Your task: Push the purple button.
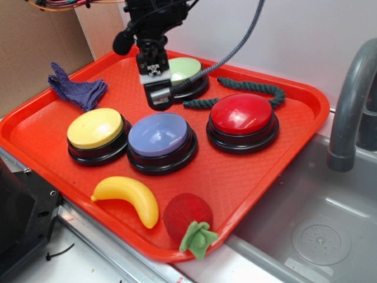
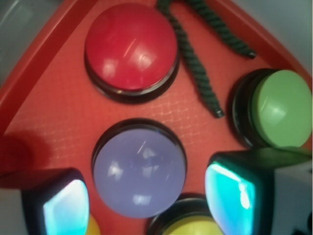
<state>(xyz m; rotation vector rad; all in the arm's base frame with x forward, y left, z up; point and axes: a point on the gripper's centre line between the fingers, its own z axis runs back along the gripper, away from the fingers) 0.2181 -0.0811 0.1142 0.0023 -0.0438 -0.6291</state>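
Purple button [image 1: 160, 137]: lavender dome on a black base, near the middle of the orange tray [image 1: 53, 106], between the yellow button [image 1: 96, 131] and the red button [image 1: 242, 117]; nothing rests on it
Gripper [image 1: 159, 97]: hangs just behind the purple button, in front of the green button [image 1: 185, 72]; in the wrist view its two pads [image 2: 66, 208] stand spread, one to each side of the purple dome, with nothing between them and no contact visible
Rope [image 1: 247, 89]: dark green, curled behind the red button
Cloth [image 1: 76, 89]: knitted purple-blue, at the tray's back left
Front edge: a yellow banana [image 1: 131, 197] and a red toy fruit with a green leaf [image 1: 188, 219]
Right of tray: grey sink [image 1: 318, 230] and faucet [image 1: 347, 106]
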